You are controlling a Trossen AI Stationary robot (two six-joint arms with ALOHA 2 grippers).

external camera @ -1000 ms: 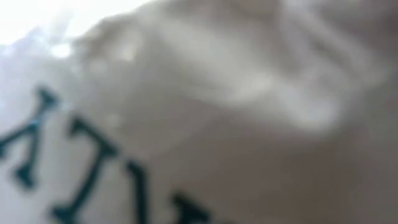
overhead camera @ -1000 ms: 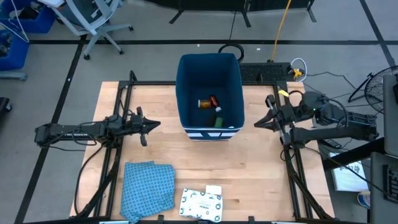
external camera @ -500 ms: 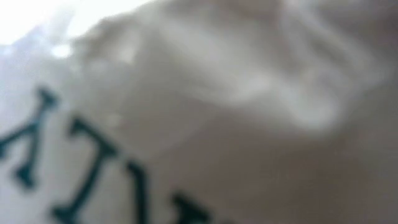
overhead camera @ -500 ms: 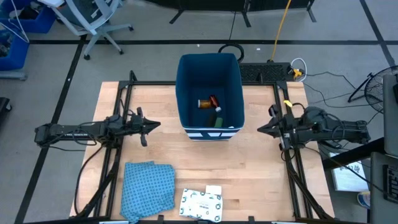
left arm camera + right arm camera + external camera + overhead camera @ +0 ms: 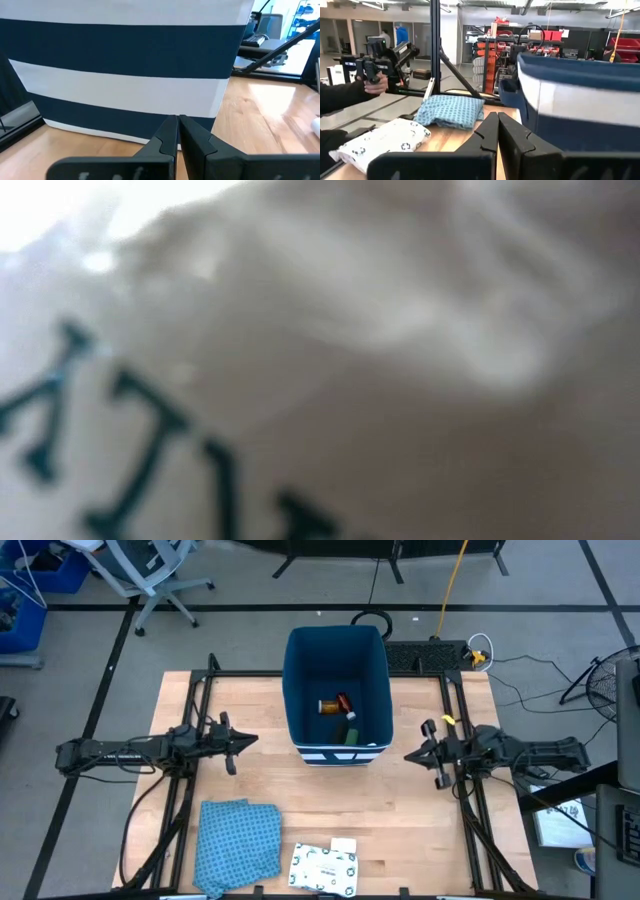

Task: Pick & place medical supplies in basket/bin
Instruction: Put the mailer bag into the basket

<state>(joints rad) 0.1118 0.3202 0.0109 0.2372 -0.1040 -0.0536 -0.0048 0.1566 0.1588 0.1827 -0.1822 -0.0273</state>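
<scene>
Since a sec ago we see the right gripper (image 5: pixel 412 755) drop back toward 6 o'clock along the table's right side and swing to point at 9 o'clock; left arm and everything on the table unchanged. Right fingers are pressed together, nothing between them. Left gripper (image 5: pixel 252 740) sits at the bin's 9 o'clock side, fingers also closed and empty, facing the striped wall.

Bin (image 5: pixel 336 650) stands at table centre, toward 12 o'clock; inside we make out a red-orange tube (image 5: pixel 342 701), an amber piece beside it and a green-black piece (image 5: pixel 351 734). Still out: white green-printed pouch (image 5: pixel 322 868) w/ small white box (image 5: pixel 343 845) touching its far corner, both at the 6 o'clock edge, just beside the blue cloth (image 5: pixel 238 841).

Key relation, our judgement: pouch lies toward 7–8 o'clock from the right gripper, toward 4–5 o'clock from the left, roughly midway; long axis approx 3–9. Either arm could reach it. Low view blocked by the pouch's printed face.
</scene>
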